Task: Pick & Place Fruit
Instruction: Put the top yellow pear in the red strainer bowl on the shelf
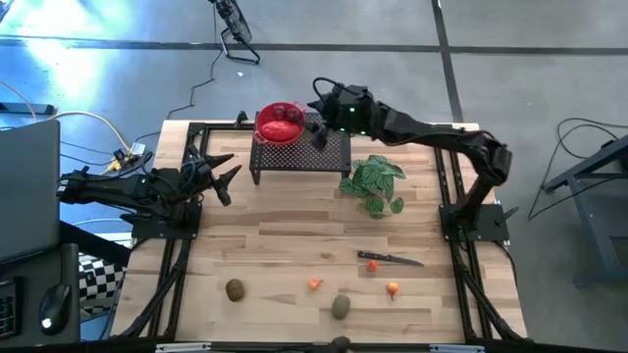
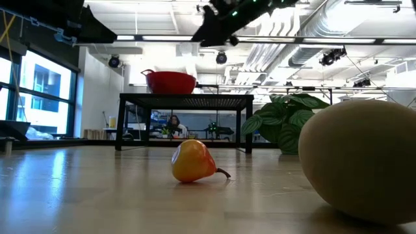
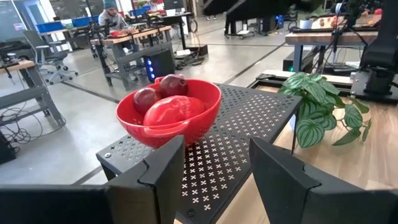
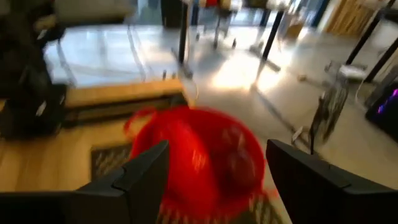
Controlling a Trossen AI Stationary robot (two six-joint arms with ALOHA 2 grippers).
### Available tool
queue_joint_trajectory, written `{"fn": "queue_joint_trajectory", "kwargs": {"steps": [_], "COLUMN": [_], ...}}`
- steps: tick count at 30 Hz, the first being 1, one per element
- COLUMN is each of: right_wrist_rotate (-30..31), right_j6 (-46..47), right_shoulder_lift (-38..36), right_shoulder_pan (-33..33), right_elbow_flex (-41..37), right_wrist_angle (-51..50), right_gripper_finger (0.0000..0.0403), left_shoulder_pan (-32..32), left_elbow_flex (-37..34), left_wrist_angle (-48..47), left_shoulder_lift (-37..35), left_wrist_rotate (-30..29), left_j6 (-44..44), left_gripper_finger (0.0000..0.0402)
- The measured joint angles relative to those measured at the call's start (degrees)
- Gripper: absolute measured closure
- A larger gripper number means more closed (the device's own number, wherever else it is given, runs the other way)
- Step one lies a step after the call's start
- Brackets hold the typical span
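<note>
A red bowl (image 1: 280,124) stands on a black perforated stand (image 1: 302,154) at the table's far side. It holds a red oblong fruit (image 3: 174,112) and two dark-red round fruits (image 3: 159,91). Near the table's front edge lie a brown oval fruit (image 1: 235,289), an olive-green oval fruit (image 1: 340,307) and two tiny orange fruits (image 1: 314,283) (image 1: 392,289). My right gripper (image 1: 315,115) hovers open just right of and above the bowl (image 4: 199,152). My left gripper (image 1: 222,176) waits open at the table's left, pointing toward the stand.
A green leafy plant (image 1: 375,183) sits right of the stand. A black-handled knife (image 1: 390,259) lies on the table between the plant and the near fruits. In the low view one orange fruit (image 2: 194,162) and the olive-green fruit (image 2: 364,162) lie close to the camera.
</note>
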Motion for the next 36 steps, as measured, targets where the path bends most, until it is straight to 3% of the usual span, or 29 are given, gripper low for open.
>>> {"fn": "queue_joint_trajectory", "kwargs": {"steps": [8, 17, 29, 36], "right_wrist_rotate": [-2.3, -2.1, 2.4, 4.3], "right_j6": [3.3, 7.0, 10.8, 15.7], "right_shoulder_lift": [-7.3, -8.2, -8.2, -8.2], "right_shoulder_pan": [1.0, 5.0, 15.2, 17.9], "right_elbow_flex": [0.0, 0.0, -2.0, -6.4], "right_wrist_angle": [-23.1, -39.4, -43.4, -44.8], "right_gripper_finger": [0.0168, 0.0222, 0.0388, 0.0399], "left_shoulder_pan": [0.0, 0.0, 0.0, 0.0], "left_elbow_flex": [0.0, 0.0, 0.0, 0.0], "left_wrist_angle": [-0.1, -0.4, -0.9, -1.0], "left_shoulder_lift": [0.0, 0.0, 0.0, 0.0], "left_wrist_rotate": [0.0, 0.0, 0.2, 0.2], "left_j6": [0.0, 0.2, 0.2, 0.2], "left_gripper_finger": [0.0227, 0.0227, 0.0227, 0.0227]}}
